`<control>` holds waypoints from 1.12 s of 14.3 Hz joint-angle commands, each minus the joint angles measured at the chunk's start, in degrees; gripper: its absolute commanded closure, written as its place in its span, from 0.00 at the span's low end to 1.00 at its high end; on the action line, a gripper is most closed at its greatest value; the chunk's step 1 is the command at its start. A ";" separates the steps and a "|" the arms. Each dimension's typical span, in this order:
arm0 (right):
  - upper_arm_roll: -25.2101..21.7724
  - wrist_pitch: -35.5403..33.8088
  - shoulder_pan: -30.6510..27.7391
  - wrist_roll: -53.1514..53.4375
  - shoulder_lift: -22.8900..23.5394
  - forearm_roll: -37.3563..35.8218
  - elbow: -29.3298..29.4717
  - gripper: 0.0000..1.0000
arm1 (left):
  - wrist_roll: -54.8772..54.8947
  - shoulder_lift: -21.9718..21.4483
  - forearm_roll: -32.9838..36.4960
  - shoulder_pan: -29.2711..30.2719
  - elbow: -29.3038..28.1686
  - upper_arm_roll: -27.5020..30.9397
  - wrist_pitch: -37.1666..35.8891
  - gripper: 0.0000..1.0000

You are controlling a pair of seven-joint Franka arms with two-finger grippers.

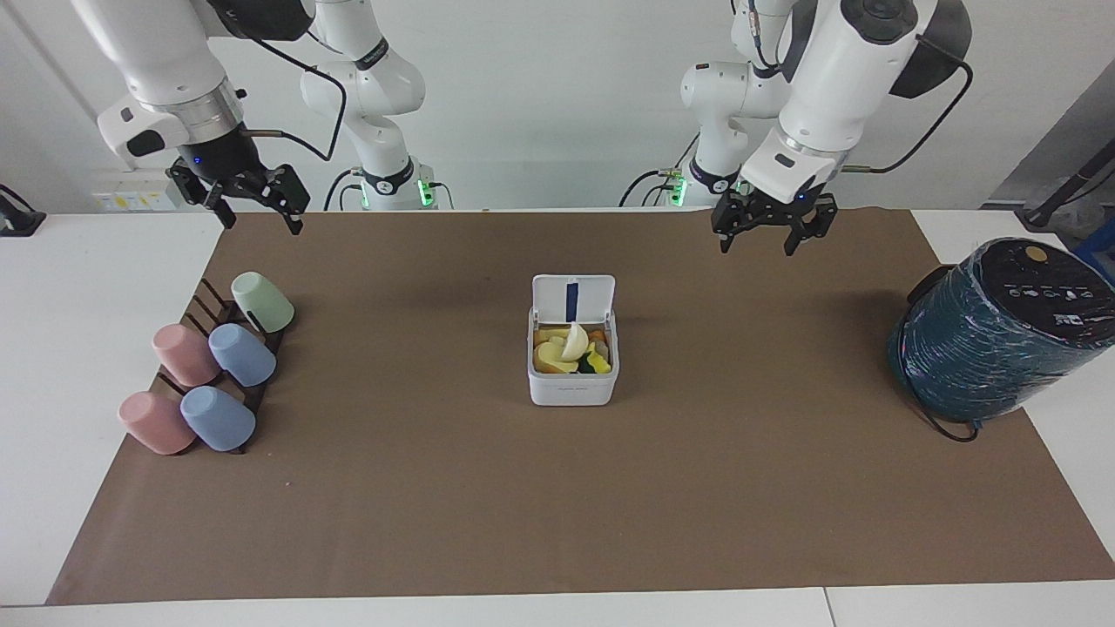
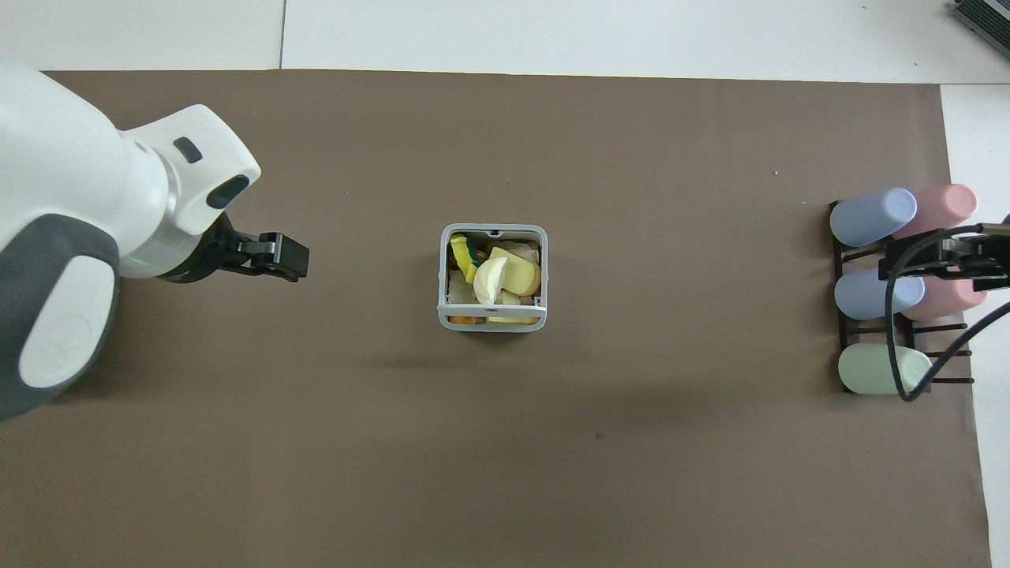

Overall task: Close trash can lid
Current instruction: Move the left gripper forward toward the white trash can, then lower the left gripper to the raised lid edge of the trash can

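Note:
The white trash can point(image 1: 571, 388) stands in the middle of the brown mat, filled with yellow and green scraps; it also shows in the overhead view point(image 2: 443, 278). Its lid point(image 1: 573, 300) stands upright and open on the edge nearer to the robots, blue strip showing; from overhead the lid point(image 2: 492, 319) is seen edge-on. My left gripper point(image 1: 765, 240) hangs open and empty in the air over the mat, toward the left arm's end from the can, and shows overhead point(image 2: 286, 259). My right gripper point(image 1: 254, 207) waits open over the cup rack, also seen overhead point(image 2: 955, 257).
A large dark teal wrapped cylinder point(image 1: 993, 335) stands at the left arm's end of the table. A dark rack with several pastel cups point(image 1: 213, 361) lies at the right arm's end, also seen overhead point(image 2: 884, 284). The brown mat point(image 1: 557, 505) covers the table.

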 commanded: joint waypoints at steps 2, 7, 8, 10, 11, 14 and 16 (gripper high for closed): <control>0.27 -0.05 -0.62 -1.92 -0.73 -0.36 -0.87 0.00 | -8.80 -5.91 0.42 -6.62 -10.07 0.61 5.94 0.00; 0.27 0.04 -0.80 -3.06 -0.73 -0.44 -0.96 0.00 | -14.01 -9.51 -5.28 -11.11 -17.89 0.61 11.04 0.46; 0.27 0.04 -0.71 -3.06 -0.73 -0.36 -0.96 0.00 | -14.10 -10.48 -5.46 -12.42 -19.65 0.61 13.14 0.54; 0.27 0.04 -0.80 -3.06 -0.64 -0.36 -0.96 0.00 | -15.84 -11.28 -5.47 -14.53 -23.08 0.61 18.23 0.67; 0.27 -0.05 -0.89 -3.15 -0.73 -0.36 -0.96 0.00 | -17.60 -11.28 -5.47 -15.76 -24.31 0.61 20.52 0.72; 0.27 0.04 -0.89 -3.94 -0.73 -0.36 -0.96 0.00 | -21.12 -10.40 -5.55 -17.44 -25.90 0.52 25.81 0.82; 0.27 0.04 -0.89 -3.94 -0.73 -0.36 -0.96 0.00 | -24.71 -8.56 -6.43 -19.98 -26.34 0.61 28.44 0.87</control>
